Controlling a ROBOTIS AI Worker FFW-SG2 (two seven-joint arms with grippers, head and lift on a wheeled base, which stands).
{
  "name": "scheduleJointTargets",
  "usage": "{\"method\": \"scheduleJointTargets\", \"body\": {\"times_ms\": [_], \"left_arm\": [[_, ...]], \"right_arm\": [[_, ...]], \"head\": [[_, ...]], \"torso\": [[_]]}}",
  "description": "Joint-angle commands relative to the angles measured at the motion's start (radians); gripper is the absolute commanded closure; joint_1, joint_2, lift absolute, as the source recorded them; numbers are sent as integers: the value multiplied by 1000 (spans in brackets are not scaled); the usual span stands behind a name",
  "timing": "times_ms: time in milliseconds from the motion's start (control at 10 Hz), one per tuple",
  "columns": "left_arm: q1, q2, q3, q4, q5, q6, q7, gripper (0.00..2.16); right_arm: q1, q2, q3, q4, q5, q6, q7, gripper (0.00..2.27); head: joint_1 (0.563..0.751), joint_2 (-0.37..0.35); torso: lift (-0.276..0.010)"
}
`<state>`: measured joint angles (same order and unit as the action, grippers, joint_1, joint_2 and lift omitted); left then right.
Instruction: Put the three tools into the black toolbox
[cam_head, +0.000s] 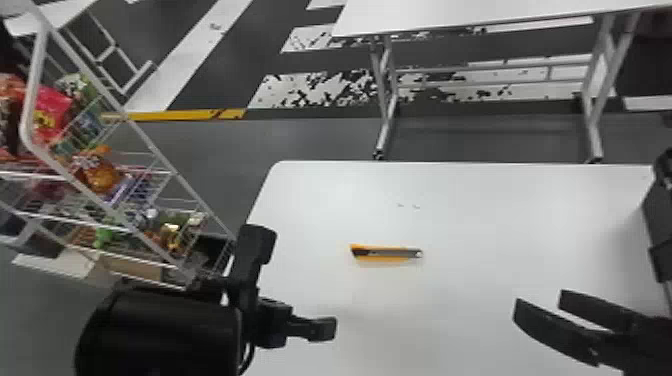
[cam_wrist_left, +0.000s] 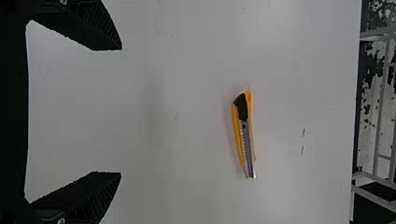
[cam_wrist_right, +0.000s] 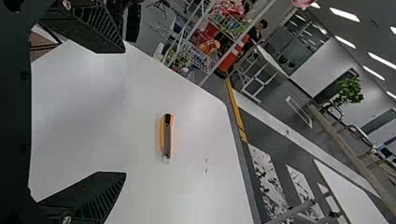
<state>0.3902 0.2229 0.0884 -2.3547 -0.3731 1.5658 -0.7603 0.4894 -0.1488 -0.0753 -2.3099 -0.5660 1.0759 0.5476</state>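
My left gripper (cam_head: 296, 284) is at the table's left side, open, with nothing between its fingers. My right gripper (cam_head: 539, 301) stands open and empty over the right part of the table. Between the two, a yellow utility knife (cam_head: 387, 253) with a grey and black middle lies flat on the white table (cam_head: 480, 210). In the left wrist view the knife (cam_wrist_left: 245, 135) lies beyond the widely parted fingers of the left gripper (cam_wrist_left: 121, 111). The right wrist view has the knife (cam_wrist_right: 166, 136) beyond the right gripper (cam_wrist_right: 125, 112), touching neither finger.
A wire rack (cam_head: 145, 175) with colourful snack packs stands close to the table's left side. Past the far edge is a second white table (cam_head: 450, 15) on metal legs. A dark shape (cam_head: 657, 225) borders the white table at the right.
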Motion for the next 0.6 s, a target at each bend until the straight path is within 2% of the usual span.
{"method": "scheduleJointTargets", "body": {"times_ms": [0, 200, 300, 400, 500], "left_arm": [[-47, 29, 8, 104, 3, -63, -4, 33], [-88, 41, 21, 222, -3, -250, -16, 36], [-123, 56, 24, 292, -1, -352, -14, 36], [-142, 59, 40, 341, 13, -499, -16, 36], [-177, 79, 39, 394, 20, -591, -16, 36]], "right_arm": [[15, 0, 9, -19, 0, 37, 2, 63], [44, 0, 20, -36, 8, 37, 2, 63], [54, 2, 26, -37, 14, 37, 2, 63], [64, 5, 37, -40, 29, 37, 2, 63], [67, 11, 51, -39, 49, 37, 2, 63]], "head": [[695, 350], [695, 350], [695, 350], [695, 350], [695, 350]], "torso": [[-51], [-51], [-51], [-51], [-51]]}}
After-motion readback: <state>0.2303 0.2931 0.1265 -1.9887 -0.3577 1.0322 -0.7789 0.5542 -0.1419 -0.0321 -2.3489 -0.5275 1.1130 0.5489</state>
